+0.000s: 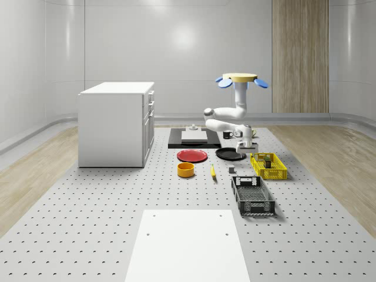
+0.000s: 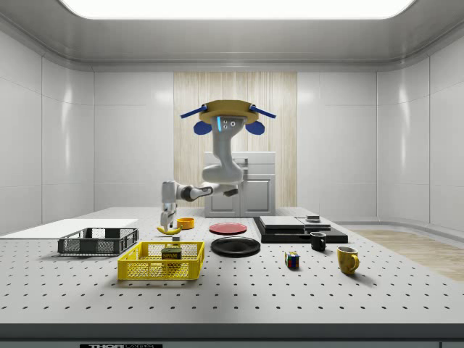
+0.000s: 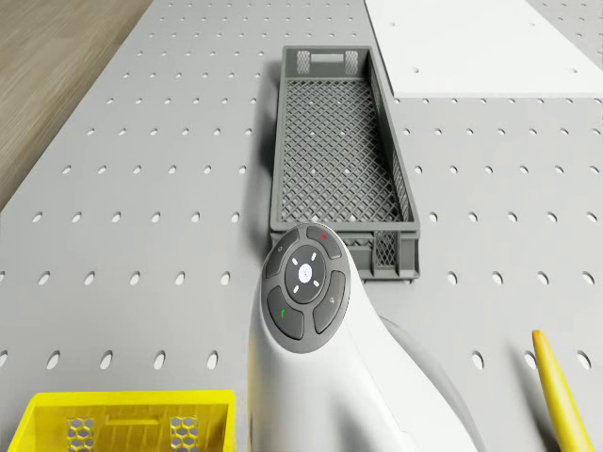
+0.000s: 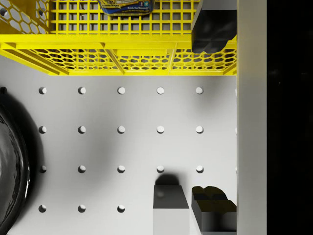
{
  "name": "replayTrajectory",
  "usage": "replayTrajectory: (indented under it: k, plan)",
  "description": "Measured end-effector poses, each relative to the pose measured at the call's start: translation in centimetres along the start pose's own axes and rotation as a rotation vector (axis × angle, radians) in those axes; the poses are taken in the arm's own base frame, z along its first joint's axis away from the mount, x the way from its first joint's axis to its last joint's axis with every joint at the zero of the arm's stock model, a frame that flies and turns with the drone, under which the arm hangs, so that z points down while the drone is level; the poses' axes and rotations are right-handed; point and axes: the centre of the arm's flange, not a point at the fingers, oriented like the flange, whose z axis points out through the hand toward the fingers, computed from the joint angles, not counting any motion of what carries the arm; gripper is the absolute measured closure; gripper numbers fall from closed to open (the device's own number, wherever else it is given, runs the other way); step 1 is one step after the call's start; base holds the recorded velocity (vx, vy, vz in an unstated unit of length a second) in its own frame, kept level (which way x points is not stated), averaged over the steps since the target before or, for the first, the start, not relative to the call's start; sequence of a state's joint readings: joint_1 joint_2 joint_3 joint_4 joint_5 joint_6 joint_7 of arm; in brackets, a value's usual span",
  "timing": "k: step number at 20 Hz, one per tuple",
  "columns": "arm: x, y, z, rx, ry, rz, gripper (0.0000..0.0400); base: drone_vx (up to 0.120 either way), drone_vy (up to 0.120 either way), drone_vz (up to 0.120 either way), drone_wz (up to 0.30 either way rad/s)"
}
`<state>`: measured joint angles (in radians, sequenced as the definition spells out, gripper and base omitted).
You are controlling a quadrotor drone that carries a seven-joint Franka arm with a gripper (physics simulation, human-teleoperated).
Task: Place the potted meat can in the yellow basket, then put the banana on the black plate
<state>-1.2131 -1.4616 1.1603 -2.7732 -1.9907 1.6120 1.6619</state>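
The potted meat can (image 1: 267, 158) (image 2: 171, 253) (image 4: 126, 6) stands inside the yellow basket (image 1: 276, 173) (image 2: 145, 269) (image 4: 117, 54). The banana (image 1: 212, 171) (image 2: 172, 230) (image 3: 561, 391) lies on the table, toward the whole-scene view's left of the basket. The black plate (image 1: 226, 155) (image 2: 235, 246) (image 4: 9, 171) sits just behind it. My gripper (image 1: 245, 147) (image 2: 167, 221) (image 4: 211, 117) hangs open and holds nothing, low over the bare table between the basket and the plate. The drone (image 1: 241, 79) (image 2: 227, 116) looks down on the grey basket.
A small grey block (image 1: 232, 169) (image 4: 170, 200) sits under the gripper. A grey basket (image 1: 252, 195) (image 3: 339, 151), red plate (image 1: 192, 155), orange bowl (image 1: 185, 170), white cabinet (image 1: 116, 123) and white sheet (image 1: 187, 247) stand around. Two mugs (image 2: 347, 259) and a puzzle cube (image 2: 291, 259) lie at the side view's right.
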Motion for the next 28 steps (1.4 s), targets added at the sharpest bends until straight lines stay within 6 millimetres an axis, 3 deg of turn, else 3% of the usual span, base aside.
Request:
replayTrajectory:
  k: [28]
  plan:
    - [0.0,0.0,0.0,0.0,0.0,0.0,0.0,0.0,-0.12,-0.003,0.0]
